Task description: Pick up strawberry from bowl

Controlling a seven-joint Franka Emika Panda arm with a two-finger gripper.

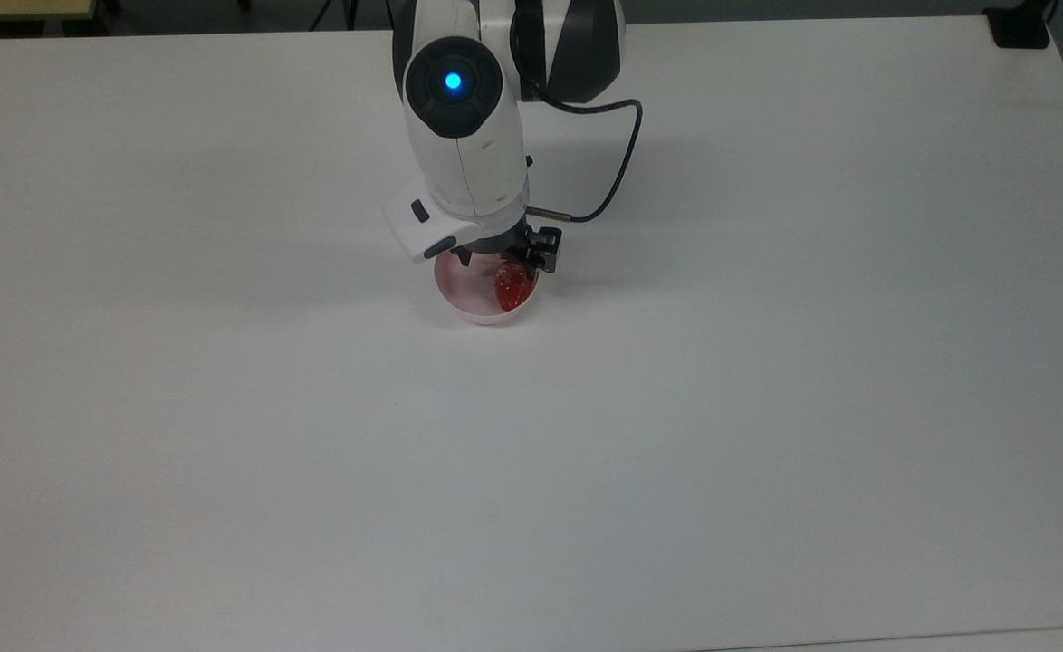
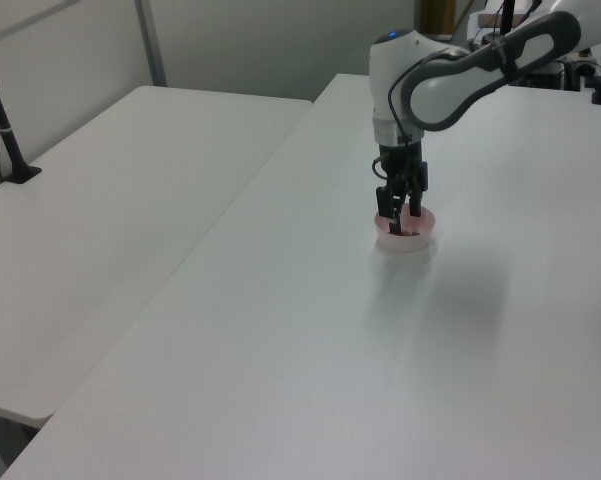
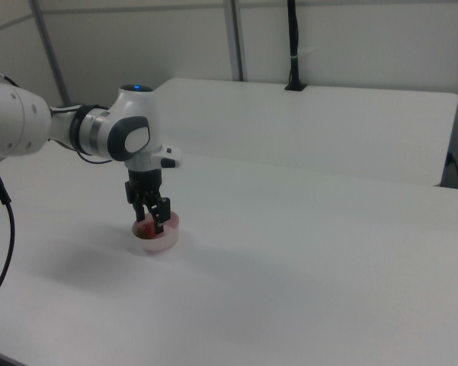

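Right now the gripper (image 1: 499,260) reaches down into the pink bowl (image 1: 464,290), just above centre of the top view, fingers spread apart and gripping nothing. Between them, against the bowl's right wall in the top view, lies the strawberry (image 1: 512,286) inside the bowl.

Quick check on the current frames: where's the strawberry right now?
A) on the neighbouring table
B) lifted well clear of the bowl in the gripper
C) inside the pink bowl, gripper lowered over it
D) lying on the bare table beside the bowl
C: the strawberry lies inside the bowl, toward the top view's right side of it, with the gripper reaching down into the bowl in the left view.
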